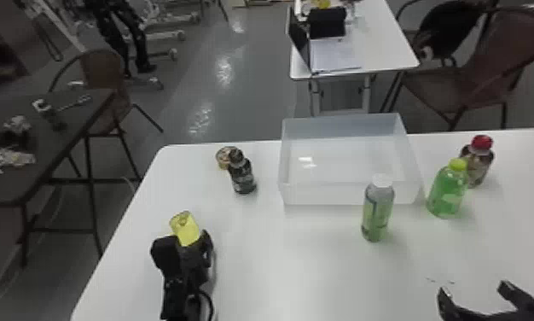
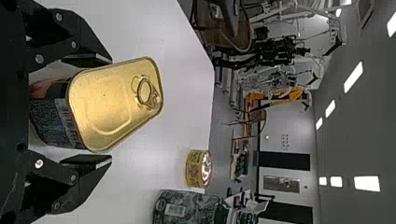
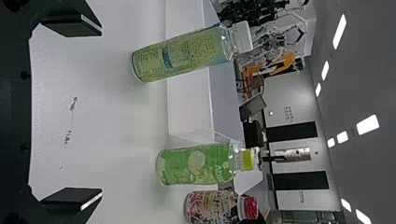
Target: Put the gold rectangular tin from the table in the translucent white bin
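Left gripper [image 1: 187, 241] fingers stand spread to either side of the gold rectangular tin [image 2: 112, 100], a slit showing beside the lower one; the right gripper [image 1: 474, 288] hangs at the near right, fingers wide apart. Between tin and translucent white bin [image 1: 311, 194], a dark bottle [image 1: 242, 176] stands left of the bin, partly covering a round tin [image 1: 223, 158]. A white-capped bottle [image 1: 378, 210] blocks part of the bin's near wall; a green bottle [image 1: 448, 191] and red-capped bottle [image 1: 482, 156] stand to its right. Left wrist view reveals the gold lid's ring pull; head view gives the bin's inside; right wrist view bares the red-capped bottle's patterned label.
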`<state>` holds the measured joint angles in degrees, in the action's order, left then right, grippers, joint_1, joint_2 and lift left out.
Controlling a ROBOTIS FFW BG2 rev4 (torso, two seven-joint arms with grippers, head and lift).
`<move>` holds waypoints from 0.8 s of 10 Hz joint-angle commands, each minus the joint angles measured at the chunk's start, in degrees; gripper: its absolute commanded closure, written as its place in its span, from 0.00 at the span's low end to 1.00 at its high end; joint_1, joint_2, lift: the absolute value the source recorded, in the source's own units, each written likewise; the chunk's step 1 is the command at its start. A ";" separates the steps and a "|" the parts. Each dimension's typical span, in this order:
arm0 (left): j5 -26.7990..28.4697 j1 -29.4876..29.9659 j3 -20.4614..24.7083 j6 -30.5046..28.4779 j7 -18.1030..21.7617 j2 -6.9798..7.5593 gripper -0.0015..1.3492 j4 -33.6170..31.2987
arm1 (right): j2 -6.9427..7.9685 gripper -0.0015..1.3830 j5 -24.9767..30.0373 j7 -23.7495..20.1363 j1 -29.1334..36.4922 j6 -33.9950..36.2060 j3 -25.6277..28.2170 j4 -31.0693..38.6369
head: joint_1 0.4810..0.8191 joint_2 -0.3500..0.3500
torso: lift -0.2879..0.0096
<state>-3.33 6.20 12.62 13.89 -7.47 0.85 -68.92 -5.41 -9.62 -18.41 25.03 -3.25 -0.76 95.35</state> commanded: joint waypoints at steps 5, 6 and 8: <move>0.52 0.13 -0.58 2.89 0.08 0.74 0.61 -0.16 | 0.31 0.06 0.12 -0.84 -0.33 0.00 0.06 -0.43 | 0.63 0.87 | 0.77; 0.26 0.48 -1.37 4.12 0.35 1.00 0.61 -1.75 | 0.31 0.06 0.12 -0.84 -0.33 0.00 0.14 -0.43 | 0.63 0.87 | 0.77; -0.01 0.48 -3.74 5.88 2.11 1.35 0.61 -6.32 | 0.31 0.06 -0.05 -0.84 -0.33 0.00 0.14 -0.61 | 0.63 0.85 | 0.77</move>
<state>-3.23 6.78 9.62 19.17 -5.48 2.10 -73.89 -5.11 -9.63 -19.25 24.69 -3.25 -0.62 94.81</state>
